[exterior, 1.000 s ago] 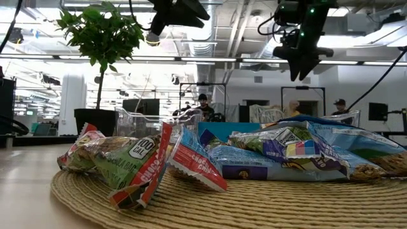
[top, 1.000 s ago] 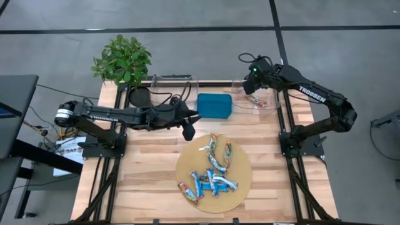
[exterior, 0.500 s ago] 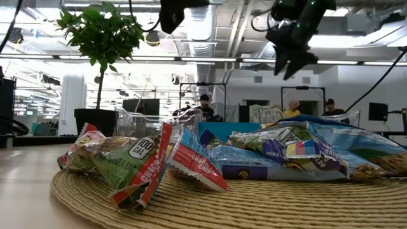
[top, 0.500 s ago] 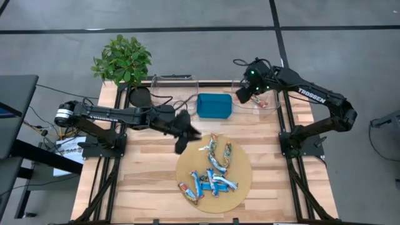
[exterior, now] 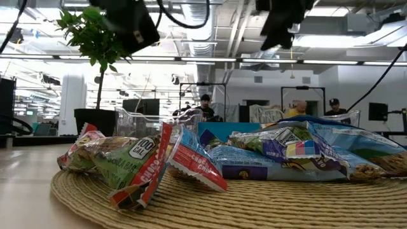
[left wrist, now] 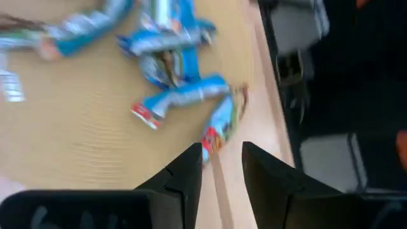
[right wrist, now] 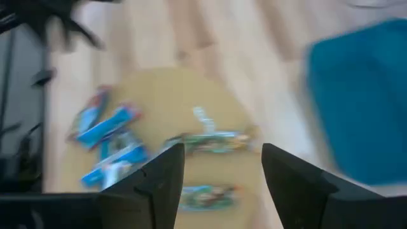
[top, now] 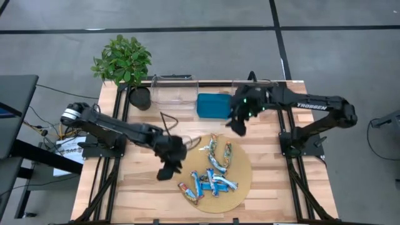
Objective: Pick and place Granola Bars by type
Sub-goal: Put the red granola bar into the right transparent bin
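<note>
Several granola bars [top: 212, 170], in blue, blue-and-silver and red-and-tan wrappers, lie in a loose heap on a round woven mat [top: 242, 164] near the table's front. From table height the granola bars [exterior: 210, 159] fill the foreground. My left gripper [top: 164, 173] hangs open over the bare wood just left of the mat. In its wrist view, the left gripper [left wrist: 219, 151] frames a red-ended bar [left wrist: 219, 124] at the mat's edge. My right gripper [top: 237, 127] stands open in the air between the teal tray [top: 214, 105] and the mat; nothing shows between its fingers [right wrist: 222, 152].
Two clear plastic containers [top: 175, 90] [top: 265, 95] stand at the far edge on either side of the teal tray. A potted plant [top: 122, 59] sits at the far left corner. Bare wood lies left of the mat and along the near edge.
My left gripper has swung from beside the teal tray toward the near edge and down, to the mat's left side, tipping downward. My right gripper has left the far right clear container, moved left and nearer toward the mat, and opened wider.
</note>
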Controlling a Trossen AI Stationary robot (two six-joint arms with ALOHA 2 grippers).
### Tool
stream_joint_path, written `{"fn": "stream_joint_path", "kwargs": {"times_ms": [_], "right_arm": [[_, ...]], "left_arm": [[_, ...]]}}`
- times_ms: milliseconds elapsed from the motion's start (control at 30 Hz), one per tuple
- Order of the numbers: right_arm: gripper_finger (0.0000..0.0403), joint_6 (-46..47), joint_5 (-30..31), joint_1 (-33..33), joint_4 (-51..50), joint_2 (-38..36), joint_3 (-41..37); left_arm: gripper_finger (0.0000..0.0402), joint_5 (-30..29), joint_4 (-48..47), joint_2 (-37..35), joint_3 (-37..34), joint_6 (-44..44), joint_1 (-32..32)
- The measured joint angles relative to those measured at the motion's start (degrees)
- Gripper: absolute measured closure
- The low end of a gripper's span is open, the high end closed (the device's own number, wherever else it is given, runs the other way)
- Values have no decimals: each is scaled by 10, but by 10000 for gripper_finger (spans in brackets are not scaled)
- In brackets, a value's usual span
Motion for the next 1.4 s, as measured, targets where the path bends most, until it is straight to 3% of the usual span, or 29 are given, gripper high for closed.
{"fn": "stream_joint_path", "kwargs": {"times_ms": [200, 433, 1400], "right_arm": [[203, 9, 2, 90, 4, 0, 0], [212, 62, 7, 129, 28, 0, 0], [225, 111, 5, 147, 36, 1, 0]], "left_arm": [[299, -38, -3, 80, 0, 37, -57], [299, -118, 24, 140, 0, 53, -87], [309, -102, 90, 212, 8, 30, -112]]}}
